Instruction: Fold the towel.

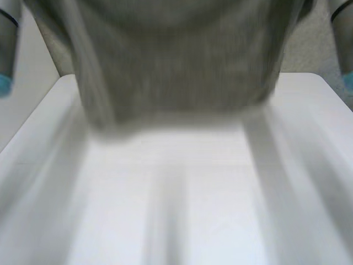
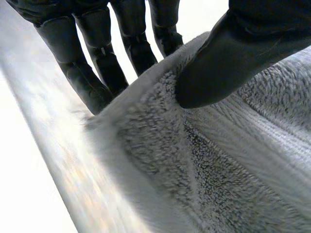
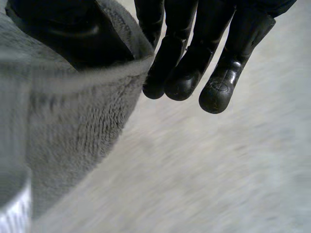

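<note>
Grey cylindrical left arm (image 1: 6, 44) and right arm (image 1: 345, 33) are each ending in a light-blue cap. The black left hand (image 2: 97, 63) is showing segmented, rounded fingers and a broad smooth thumb. The black right hand (image 3: 194, 53) is bearing a faint circular mark on one fingertip (image 3: 217, 94).

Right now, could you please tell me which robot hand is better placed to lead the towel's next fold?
Left, probably: the left robot hand has its thumb set well onto the towel with fingers behind, while the right robot hand pinches just its edge.
</note>
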`<state>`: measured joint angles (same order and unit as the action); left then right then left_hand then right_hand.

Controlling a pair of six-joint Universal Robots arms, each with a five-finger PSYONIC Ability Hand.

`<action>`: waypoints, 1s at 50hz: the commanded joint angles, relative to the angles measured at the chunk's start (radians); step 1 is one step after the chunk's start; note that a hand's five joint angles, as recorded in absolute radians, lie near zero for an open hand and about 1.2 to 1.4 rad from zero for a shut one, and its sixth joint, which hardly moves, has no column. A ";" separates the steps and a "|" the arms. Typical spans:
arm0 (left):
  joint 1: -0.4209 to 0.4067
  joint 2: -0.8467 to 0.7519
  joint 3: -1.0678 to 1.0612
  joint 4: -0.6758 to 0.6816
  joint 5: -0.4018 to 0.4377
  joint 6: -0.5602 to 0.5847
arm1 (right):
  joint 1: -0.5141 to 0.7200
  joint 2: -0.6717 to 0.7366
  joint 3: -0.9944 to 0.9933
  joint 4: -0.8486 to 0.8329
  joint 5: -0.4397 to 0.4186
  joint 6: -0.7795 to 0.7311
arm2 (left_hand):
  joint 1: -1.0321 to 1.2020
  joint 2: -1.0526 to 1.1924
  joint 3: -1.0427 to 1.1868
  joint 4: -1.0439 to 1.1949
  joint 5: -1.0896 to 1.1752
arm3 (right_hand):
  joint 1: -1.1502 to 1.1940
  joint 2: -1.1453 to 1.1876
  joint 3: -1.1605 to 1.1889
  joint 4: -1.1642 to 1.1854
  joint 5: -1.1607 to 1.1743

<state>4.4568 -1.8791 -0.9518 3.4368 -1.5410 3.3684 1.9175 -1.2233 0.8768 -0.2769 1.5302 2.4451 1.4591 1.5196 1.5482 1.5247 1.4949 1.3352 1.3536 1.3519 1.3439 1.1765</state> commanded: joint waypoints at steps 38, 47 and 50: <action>0.131 0.055 -0.821 0.113 0.127 0.213 | -0.060 -0.060 0.649 0.262 -0.163 0.035 | -0.063 -0.123 -0.152 -0.128 -0.273 | 0.061 0.043 0.044 0.052 0.045; 0.179 0.345 -0.907 0.026 0.169 0.189 | -0.156 -0.284 0.653 0.534 -0.271 -0.013 | -0.063 -0.123 -0.152 -0.128 -0.273 | 0.061 0.043 0.044 0.052 0.045; 0.206 0.373 -0.927 -0.039 0.217 0.187 | -0.207 -0.305 0.651 0.641 -0.330 -0.105 | -0.063 -0.123 -0.152 -0.128 -0.273 | 0.061 0.043 0.044 0.052 0.045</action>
<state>4.6233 -1.6122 -1.8340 3.5035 -1.3981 3.5663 1.8058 -1.4496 1.5382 0.1396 1.3092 2.4630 1.4591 1.5196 1.5515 1.5247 1.4950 1.3353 1.3537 1.3529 1.3439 1.1815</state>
